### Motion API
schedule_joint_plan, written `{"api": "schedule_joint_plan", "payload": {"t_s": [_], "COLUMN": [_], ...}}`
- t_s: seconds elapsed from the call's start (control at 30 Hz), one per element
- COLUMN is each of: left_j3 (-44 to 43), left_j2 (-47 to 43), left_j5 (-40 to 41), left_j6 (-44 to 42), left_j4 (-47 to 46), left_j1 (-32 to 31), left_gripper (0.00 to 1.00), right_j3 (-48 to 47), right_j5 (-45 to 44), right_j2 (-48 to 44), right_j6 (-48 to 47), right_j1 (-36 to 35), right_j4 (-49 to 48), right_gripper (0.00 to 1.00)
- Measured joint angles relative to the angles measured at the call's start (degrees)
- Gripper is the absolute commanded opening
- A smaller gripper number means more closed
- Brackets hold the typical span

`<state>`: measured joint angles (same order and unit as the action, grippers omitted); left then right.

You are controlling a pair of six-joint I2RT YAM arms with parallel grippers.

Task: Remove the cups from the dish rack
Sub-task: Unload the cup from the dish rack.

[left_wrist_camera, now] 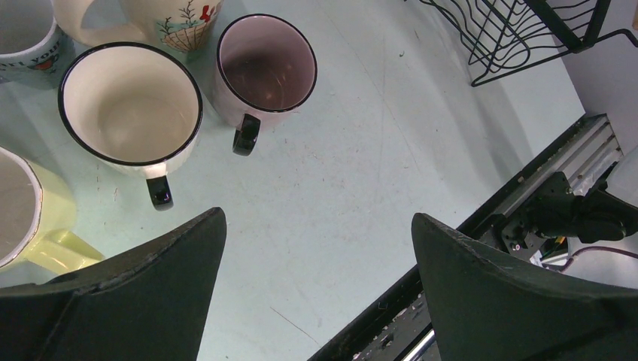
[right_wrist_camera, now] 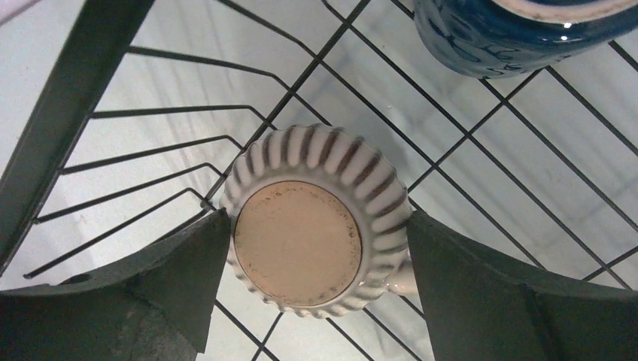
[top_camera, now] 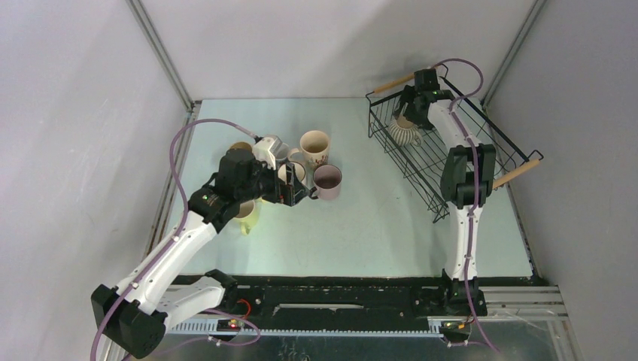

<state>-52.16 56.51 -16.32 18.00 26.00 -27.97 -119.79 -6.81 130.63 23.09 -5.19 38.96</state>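
Right gripper (right_wrist_camera: pixel 317 218) open around ribbed cup (right_wrist_camera: pixel 297 244), which sits upturned in dish rack (top_camera: pixel 430 180).
You have the left gripper (left_wrist_camera: pixel 317 218) standing wide and empty over the scuffed pale-green table (left_wrist_camera: pixel 361 150), beside a cluster of cups (left_wrist_camera: pixel 267 64); one white mug (left_wrist_camera: pixel 26 37) shows a plant and a red bird. Plain grey walls enclose the cell.

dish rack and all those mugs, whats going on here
A robot is emptying the dish rack. The right hand sits over an upside-down ribbed cup in the rack, fingers at either side; a grip isn't clear. A dark blue cup lies beside it. The left hand hangs open over the table beside the cups set out there.
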Motion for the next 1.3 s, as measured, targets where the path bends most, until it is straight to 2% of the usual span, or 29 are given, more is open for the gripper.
{"api": "schedule_joint_plan", "payload": {"t_s": [0.13, 0.3, 0.7, 1.07, 1.3], "left_j3": [0.0, 0.0, 0.0, 0.0, 0.0], "left_j2": [0.0, 0.0, 0.0, 0.0, 0.0], "left_j5": [0.0, -0.3, -0.9, -1.5, -1.9], "left_j6": [0.0, 0.0, 0.1, 0.2, 0.2], "left_j4": [0.0, 0.0, 0.0, 0.0, 0.0], "left_j1": [0.0, 0.0, 0.0, 0.0, 0.0], "left_gripper": [1.00, 1.00, 1.00, 1.00, 1.00], "right_j3": [0.0, 0.5, 9.1, 12.3, 11.5], "right_j5": [0.7, 2.4, 6.6, -1.4, -1.9], "right_j2": [0.0, -0.4, -6.0, -6.5, -6.4], "right_j6": [2.7, 2.8, -5.9, -17.2, -18.2], "right_j1": [0.3, 0.3, 0.2, -2.5, -2.7], "right_j4": [0.2, -1.0, -6.7, -8.0, -6.2], "right_gripper": [1.00, 1.00, 1.00, 1.00, 1.00]}}
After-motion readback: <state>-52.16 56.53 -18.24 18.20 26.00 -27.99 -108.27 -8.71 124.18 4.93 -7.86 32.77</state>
